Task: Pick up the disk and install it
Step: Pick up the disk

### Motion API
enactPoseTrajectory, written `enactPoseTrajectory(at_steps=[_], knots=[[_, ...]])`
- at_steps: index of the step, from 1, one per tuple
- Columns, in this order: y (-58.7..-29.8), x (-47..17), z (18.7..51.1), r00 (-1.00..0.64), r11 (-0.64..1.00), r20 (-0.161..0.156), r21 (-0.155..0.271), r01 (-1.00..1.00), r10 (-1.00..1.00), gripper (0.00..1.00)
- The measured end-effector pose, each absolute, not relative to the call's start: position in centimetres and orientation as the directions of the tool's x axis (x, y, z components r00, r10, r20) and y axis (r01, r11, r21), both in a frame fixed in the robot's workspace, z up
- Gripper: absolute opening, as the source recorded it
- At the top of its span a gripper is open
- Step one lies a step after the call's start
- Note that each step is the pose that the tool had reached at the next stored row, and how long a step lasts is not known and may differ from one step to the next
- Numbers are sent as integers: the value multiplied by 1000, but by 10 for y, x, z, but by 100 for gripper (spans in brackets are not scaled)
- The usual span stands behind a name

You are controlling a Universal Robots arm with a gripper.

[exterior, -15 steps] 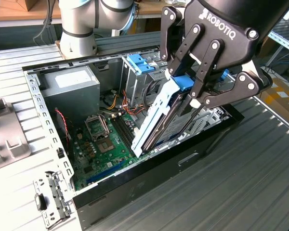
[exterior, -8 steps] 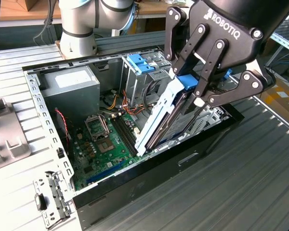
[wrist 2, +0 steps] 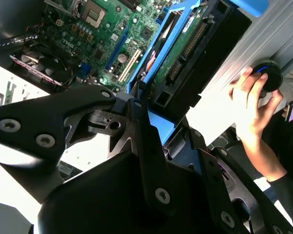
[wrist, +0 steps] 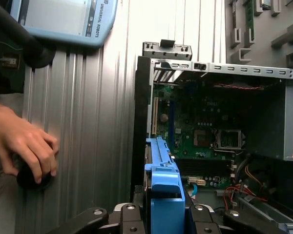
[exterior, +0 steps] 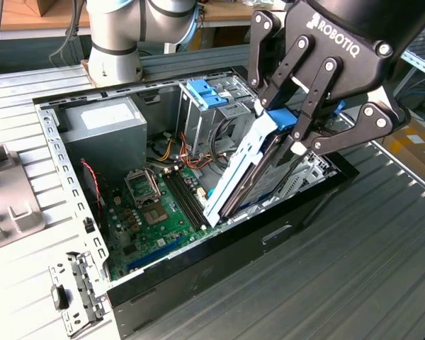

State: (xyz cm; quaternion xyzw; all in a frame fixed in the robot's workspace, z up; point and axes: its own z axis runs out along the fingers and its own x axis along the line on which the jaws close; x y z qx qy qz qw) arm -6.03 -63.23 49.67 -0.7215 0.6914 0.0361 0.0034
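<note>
**Disk held over the open case, edge-down**

Your end effector [exterior: 287, 134] is gripping the disk [exterior: 244, 173], its fingers closed on the blue-tabbed end, so the drive is hanging tilted with its far end dipping into the computer case [exterior: 198, 273]. Against the case, the disk is sitting just inside the front wall, above the motherboard [exterior: 159, 205] and beside the drive cage [exterior: 216, 106], which is carrying a blue latch on top. In the first wrist view the blue rail [wrist: 161, 185] is running straight out from the fingers toward the board; in the second wrist view the drive's underside and connector edge are facing the board.

You are steering by a hand [wrist: 22, 146] on a round controller on the worktop [exterior: 382, 269] outside the case. To do this step well, I would judge, keep the rails square to the cage opening, ease in slowly, and watch the loose cables [exterior: 180, 152] near the cage's foot so the drive's low corner is not snagging them or touching the board.
</note>
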Motion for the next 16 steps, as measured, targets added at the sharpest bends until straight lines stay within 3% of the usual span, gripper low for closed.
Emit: enactPoseTrajectory(at_steps=[16], knots=[[-632, -49, 496, 41, -44, -57, 45, -998, -998, 37]])
